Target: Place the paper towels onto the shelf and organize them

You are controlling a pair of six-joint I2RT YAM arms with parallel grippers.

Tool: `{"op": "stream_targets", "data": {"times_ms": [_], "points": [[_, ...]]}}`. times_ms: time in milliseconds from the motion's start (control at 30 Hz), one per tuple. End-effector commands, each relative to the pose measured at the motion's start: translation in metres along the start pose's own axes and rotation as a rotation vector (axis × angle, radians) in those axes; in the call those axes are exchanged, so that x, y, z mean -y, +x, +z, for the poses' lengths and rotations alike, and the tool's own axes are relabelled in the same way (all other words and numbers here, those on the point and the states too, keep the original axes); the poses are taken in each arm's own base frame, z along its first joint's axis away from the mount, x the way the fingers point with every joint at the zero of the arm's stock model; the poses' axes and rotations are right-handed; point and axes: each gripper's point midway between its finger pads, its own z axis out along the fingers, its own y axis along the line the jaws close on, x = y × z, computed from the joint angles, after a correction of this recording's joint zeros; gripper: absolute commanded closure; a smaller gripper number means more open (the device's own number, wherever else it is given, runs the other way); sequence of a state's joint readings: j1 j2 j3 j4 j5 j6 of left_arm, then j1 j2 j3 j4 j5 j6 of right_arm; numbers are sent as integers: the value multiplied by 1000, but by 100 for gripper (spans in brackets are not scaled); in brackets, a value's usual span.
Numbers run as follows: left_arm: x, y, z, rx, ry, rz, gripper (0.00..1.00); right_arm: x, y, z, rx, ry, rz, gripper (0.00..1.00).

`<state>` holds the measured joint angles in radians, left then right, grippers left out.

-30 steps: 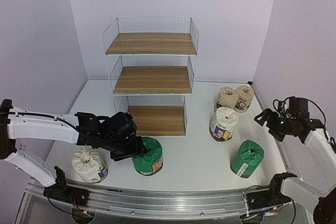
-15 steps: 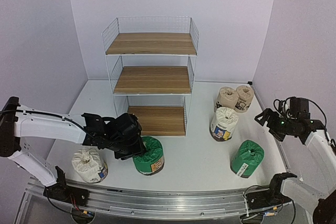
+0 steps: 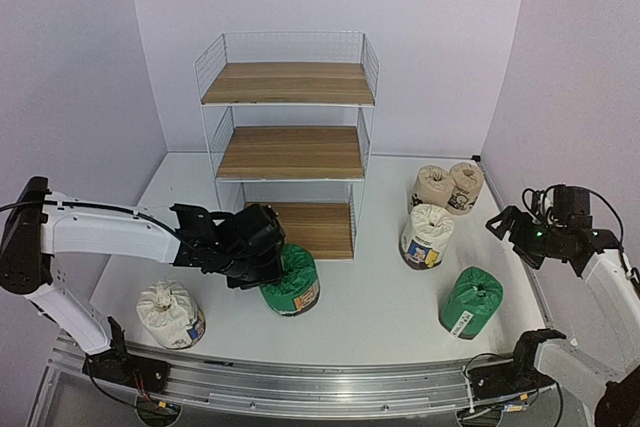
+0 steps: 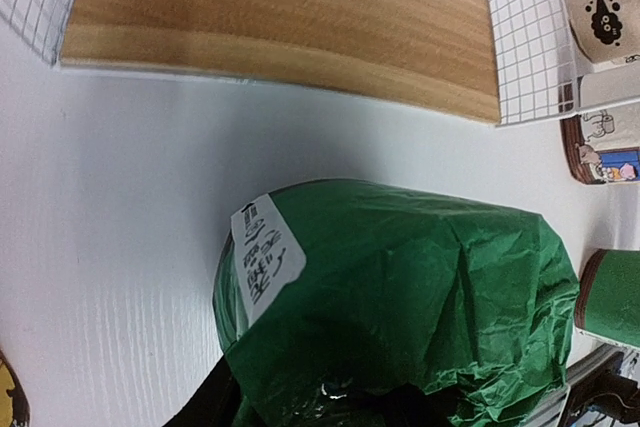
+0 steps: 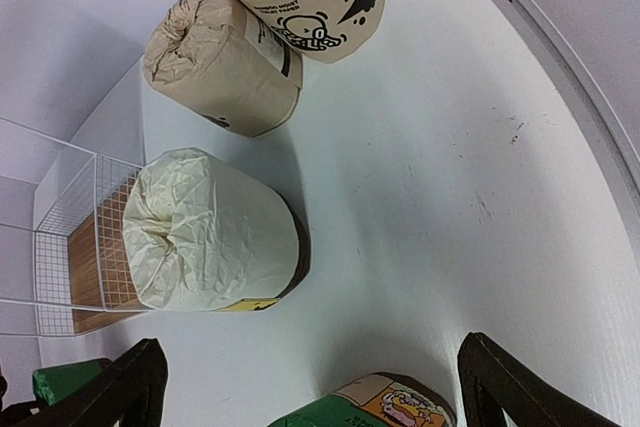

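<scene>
My left gripper (image 3: 265,255) is shut on a green paper towel roll (image 3: 292,282), which tilts just in front of the shelf's (image 3: 290,152) bottom board. In the left wrist view that green roll (image 4: 400,287) fills the lower frame and hides the fingertips; the bottom shelf board (image 4: 280,17) lies beyond it. My right gripper (image 3: 520,229) hovers open at the far right, holding nothing. Its fingers (image 5: 140,387) frame a white roll (image 5: 210,232), two tan rolls (image 5: 220,62) and a second green roll (image 5: 390,409). All three shelf tiers are bare.
A white roll with a blue-yellow label (image 3: 170,313) stands at the front left. At the right are two tan rolls (image 3: 448,187), a white roll (image 3: 427,235) and a green roll (image 3: 470,301). A metal rail (image 3: 300,379) runs along the near edge.
My left gripper closed on the green roll and carried it a little right and toward the shelf, tipping it. The right arm has not moved.
</scene>
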<state>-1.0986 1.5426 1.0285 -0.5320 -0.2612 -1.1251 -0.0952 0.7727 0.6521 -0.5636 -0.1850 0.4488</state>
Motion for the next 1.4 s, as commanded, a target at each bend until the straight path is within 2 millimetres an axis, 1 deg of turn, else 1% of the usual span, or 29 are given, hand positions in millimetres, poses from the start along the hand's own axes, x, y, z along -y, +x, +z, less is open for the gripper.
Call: {"op": "stream_targets", "data": {"times_ms": [0,100,167,267,333,567,800,867,1067,1367], "points": [[31,-58,-5,143,76,-1,73,-2,4,2,-19,-17,-12,2],[45,-78,-1,170,149,0,75,-1,4,3,-22,-13,-12,2],[50,-90,-2,206,161,-3,75,-2,4,2,-21,-17,-12,2],[53,-102,0,241,177,-8,75,-2,3,2,-17,-16,-13,2],[56,-105,2,254,198,-9,75,-3,3,1,-13,-18,-14,2],[59,-110,10,307,232,-35,75,-3,3,0,-8,-19,-16,2],[59,-117,13,362,255,-65,74,-3,3,2,-19,-22,-18,2],[64,-119,12,376,285,-63,74,-3,3,1,-16,-20,-18,2],[67,-112,17,386,313,-52,74,-3,1,-1,-1,-17,-19,2],[64,-103,25,426,276,-59,76,-1,1,-1,4,-10,-21,2]]}}
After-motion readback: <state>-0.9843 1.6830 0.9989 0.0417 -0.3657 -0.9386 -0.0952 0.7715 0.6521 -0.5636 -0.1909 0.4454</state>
